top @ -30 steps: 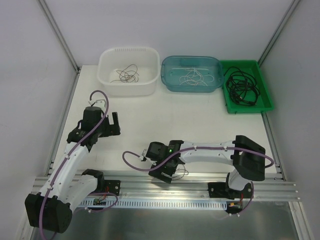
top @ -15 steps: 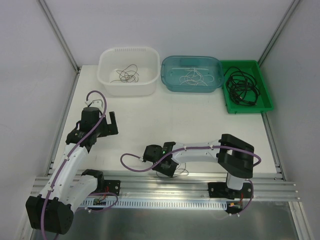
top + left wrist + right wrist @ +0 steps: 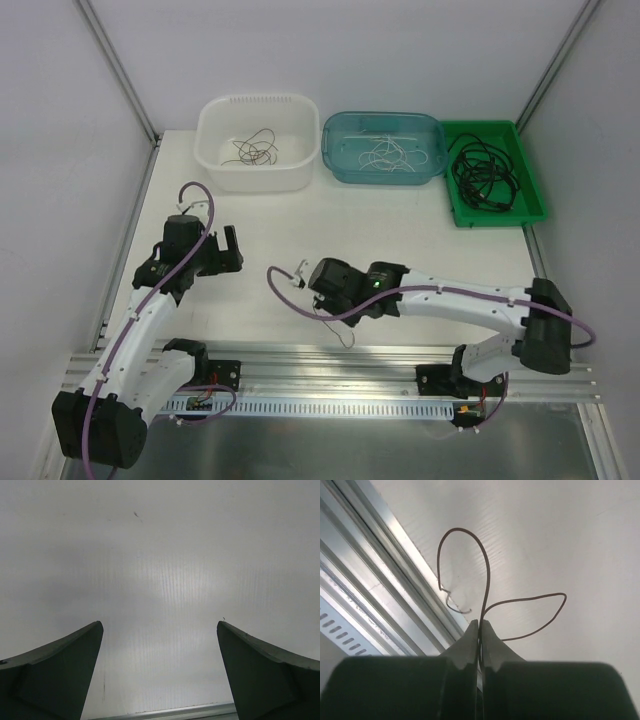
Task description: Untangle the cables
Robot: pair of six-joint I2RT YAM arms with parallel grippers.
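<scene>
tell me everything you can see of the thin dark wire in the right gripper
The thin dark wire is one slim brownish strand, pinched in the shut right gripper. From the pinch one part arcs into a tall loop ending in a small hooked tip; another bends sideways and back. It hangs over the white table beside the metal rail.
</scene>
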